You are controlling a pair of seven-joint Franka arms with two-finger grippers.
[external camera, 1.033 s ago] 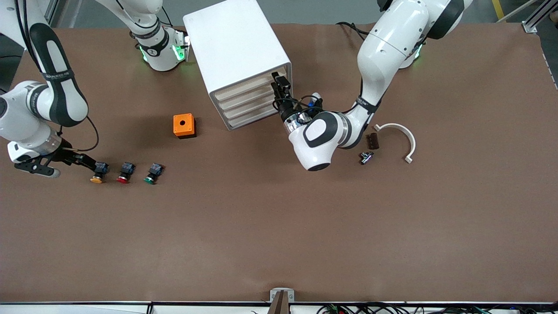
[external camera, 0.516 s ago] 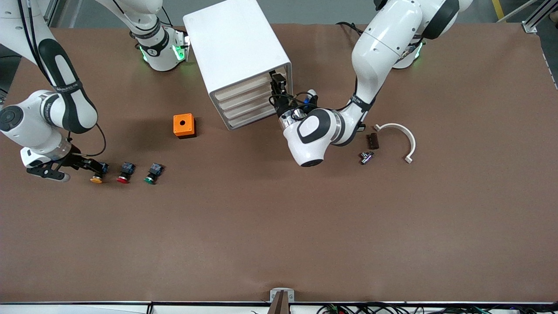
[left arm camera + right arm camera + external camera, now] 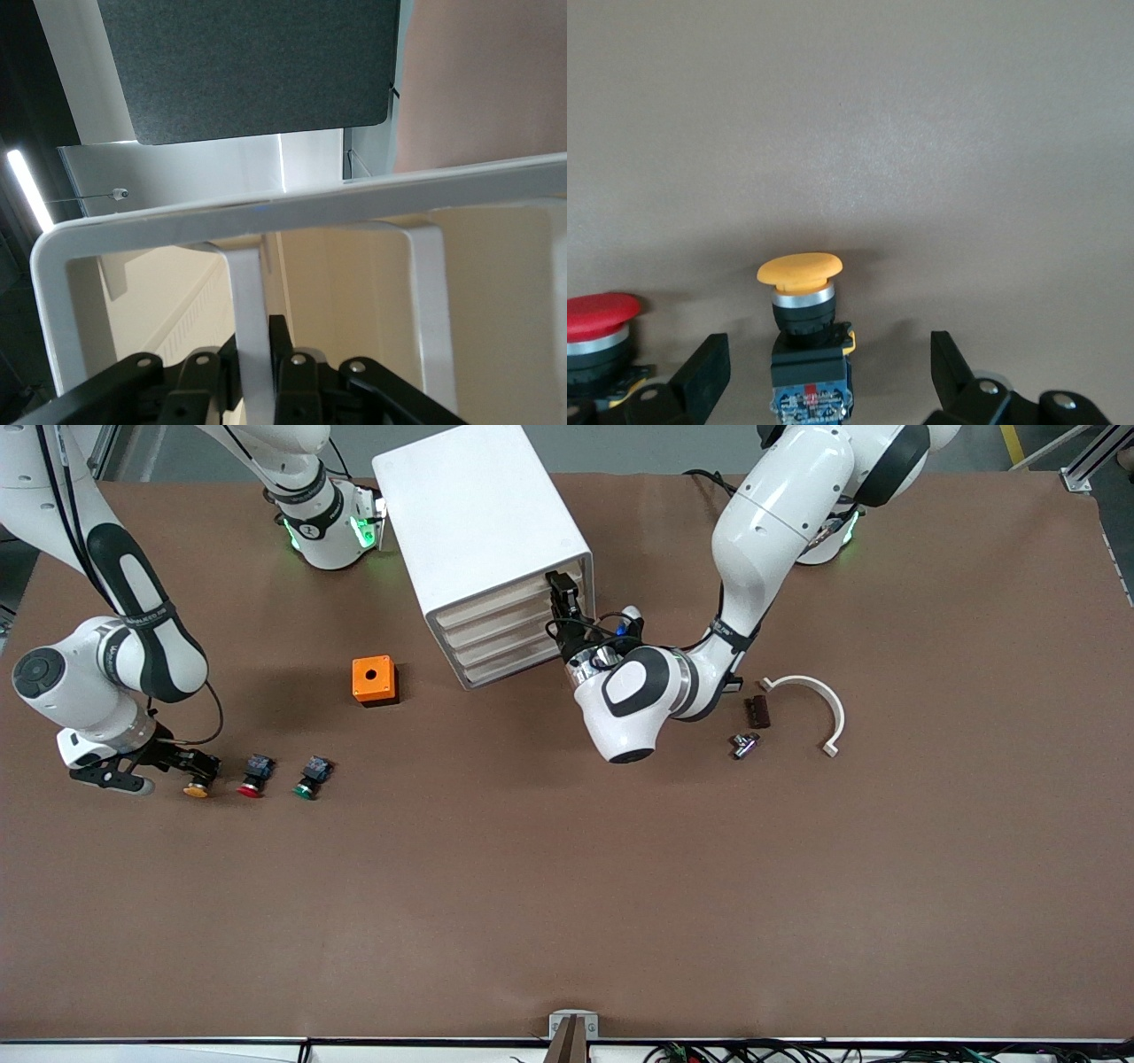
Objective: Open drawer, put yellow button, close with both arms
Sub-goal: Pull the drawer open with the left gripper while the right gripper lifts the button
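Front view gives me the left gripper point(image 3: 560, 590) clamped on the white cabinet's top cream drawer point(image 3: 505, 600) handle. My right gripper point(image 3: 197, 766), fingers spread, straddles the yellow-capped push-button point(image 3: 197, 787) lying beside the red-capped button point(image 3: 252, 784).

A brown table point(image 3: 567, 886) fills the view, with grey floor point(image 3: 620, 447) along its top edge and an aluminium frame point(image 3: 1094, 460) at one corner.

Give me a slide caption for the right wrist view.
Right tool open, straddling the yellow button; red button beside it.
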